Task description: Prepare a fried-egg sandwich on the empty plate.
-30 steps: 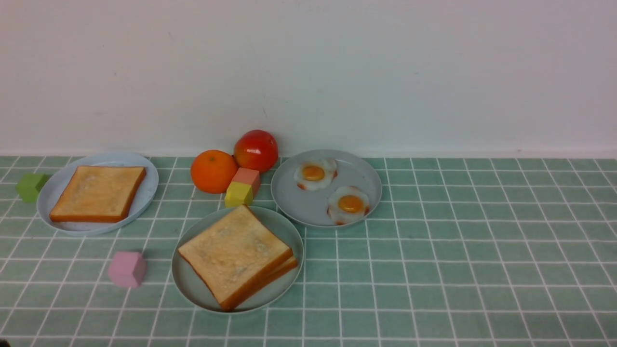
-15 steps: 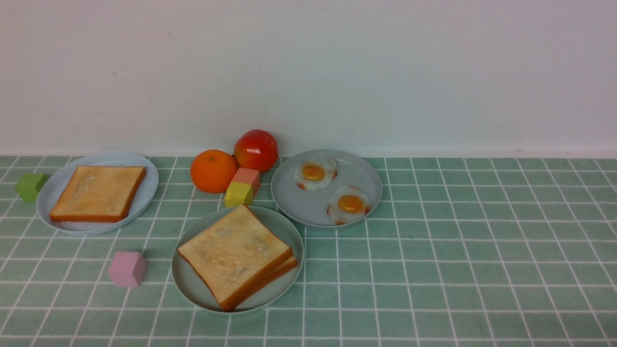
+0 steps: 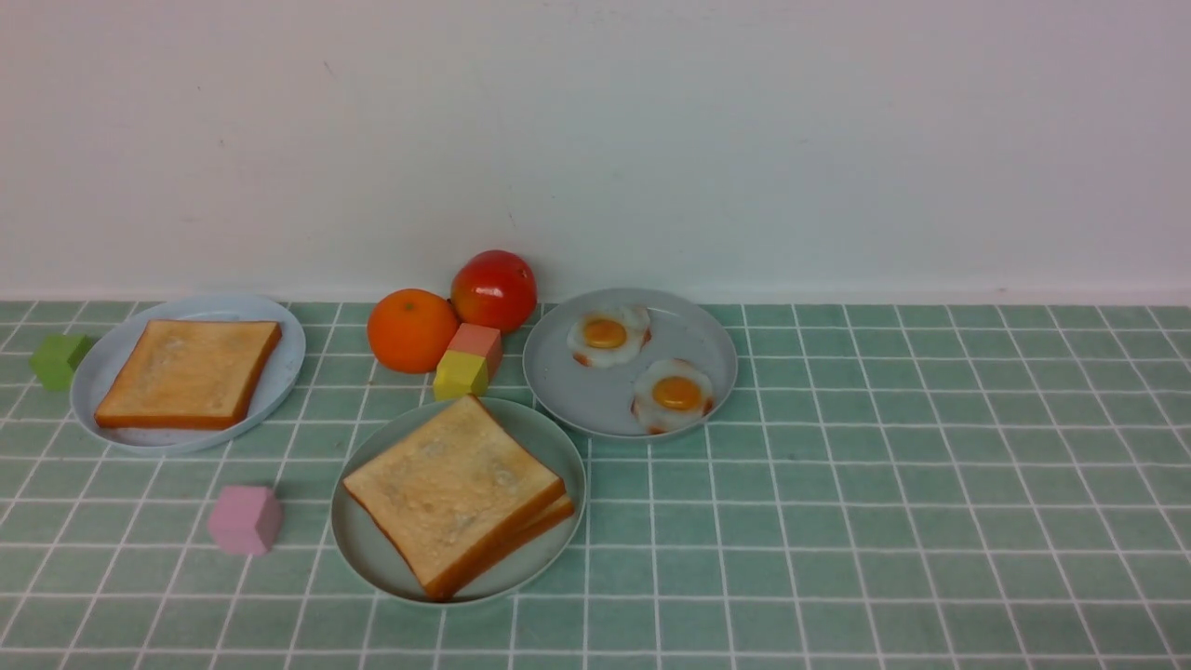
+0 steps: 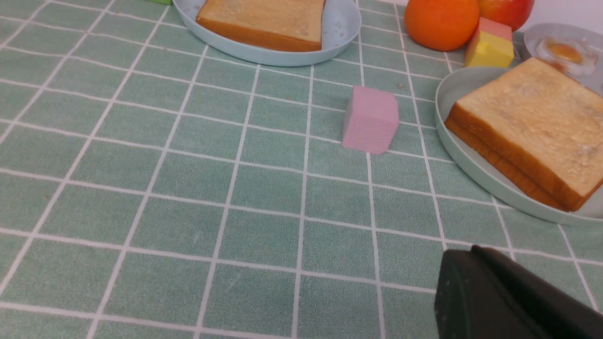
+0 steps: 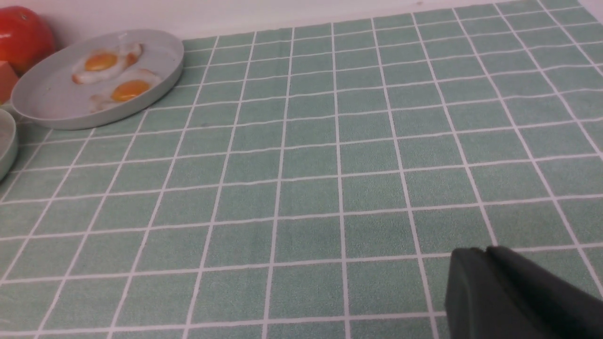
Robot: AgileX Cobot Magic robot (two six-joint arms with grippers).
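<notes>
Sandwich: two toast slices stacked on the mint plate, front centre of the table. The top slice sits slightly askew, so the lower crust peeks out on the right edge. No egg shows between the slices from any view. The stack covers most of the plate, with bare rim at the front left.

The yellow block is just behind the mint plate, close to its rim, with a red block against its back. Orange is left of the blocks and the tomato is behind them, near the wall.

The grey plate is back right of the mint plate, rims nearly touching. It holds two fried eggs, one at the back and one at the front right, lying apart.

The pink cube is on the cloth left of the mint plate, near it but not touching. The bluish plate is at back left with a single toast lying flat on it. A green cube sits just past its left rim.

No arm shows in the front view. The left gripper is seen only in its wrist view, above bare cloth near the mint plate, its fingers pressed together and holding nothing. The right gripper is above bare cloth well right of the grey plate. Only a dark corner of it shows, but its fingers are almost shut. Nothing is seen in it.
</notes>
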